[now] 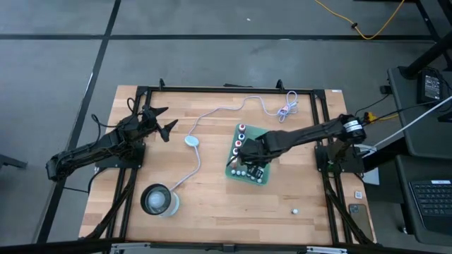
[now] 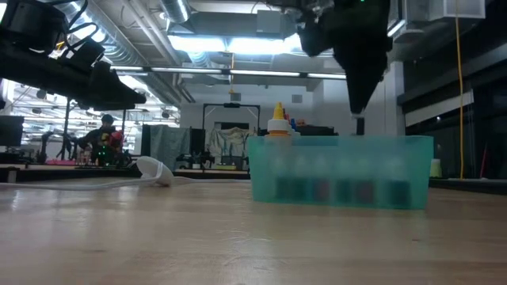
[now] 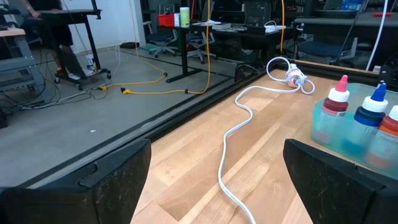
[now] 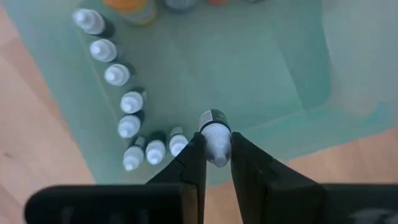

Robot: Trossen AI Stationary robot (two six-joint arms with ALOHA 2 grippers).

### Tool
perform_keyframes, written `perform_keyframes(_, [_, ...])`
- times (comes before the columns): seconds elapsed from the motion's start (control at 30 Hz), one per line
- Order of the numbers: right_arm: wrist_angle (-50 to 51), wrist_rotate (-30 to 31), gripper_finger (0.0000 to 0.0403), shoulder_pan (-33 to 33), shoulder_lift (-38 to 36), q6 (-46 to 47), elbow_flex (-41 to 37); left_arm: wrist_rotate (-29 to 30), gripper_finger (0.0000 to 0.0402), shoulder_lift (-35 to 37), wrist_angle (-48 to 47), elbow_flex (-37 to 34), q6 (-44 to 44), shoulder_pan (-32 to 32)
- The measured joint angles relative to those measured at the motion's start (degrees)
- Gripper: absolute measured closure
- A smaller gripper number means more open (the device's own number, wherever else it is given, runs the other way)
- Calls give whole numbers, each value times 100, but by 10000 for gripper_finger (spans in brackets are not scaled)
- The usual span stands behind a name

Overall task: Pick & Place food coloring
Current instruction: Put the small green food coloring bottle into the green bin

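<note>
Pinched between the right gripper's (image 4: 217, 152) two dark fingers is one small white-capped food coloring bottle (image 4: 215, 134), held by its cap end over the green tray (image 4: 273, 68), just beside the curved row of other little bottles (image 4: 127, 106) standing along the tray's edge. From above, that arm reaches in across the table to the tray (image 1: 232, 171). My worry is the hold: it looks narrow and near the tip, so the bottle could swivel or slip out. It also hangs close to the row, and a careless swing might knock its neighbours over. Off to the side, the left gripper (image 1: 161, 121) waits with its fingers spread wide, holding nothing, near the white cable (image 1: 212, 113)
</note>
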State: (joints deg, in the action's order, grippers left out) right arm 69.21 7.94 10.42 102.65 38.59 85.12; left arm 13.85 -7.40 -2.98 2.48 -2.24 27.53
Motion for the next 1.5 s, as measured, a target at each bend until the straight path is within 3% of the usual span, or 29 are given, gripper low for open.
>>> perform_keyframes(0.77, [-1573,-308,344,-47,0,183,-1672,0,41,2,0,0,0,0])
perform_keyframes(1.5, [-1639,-373,313,-44,-20,429,-1685,0,41,1,0,1,0,0])
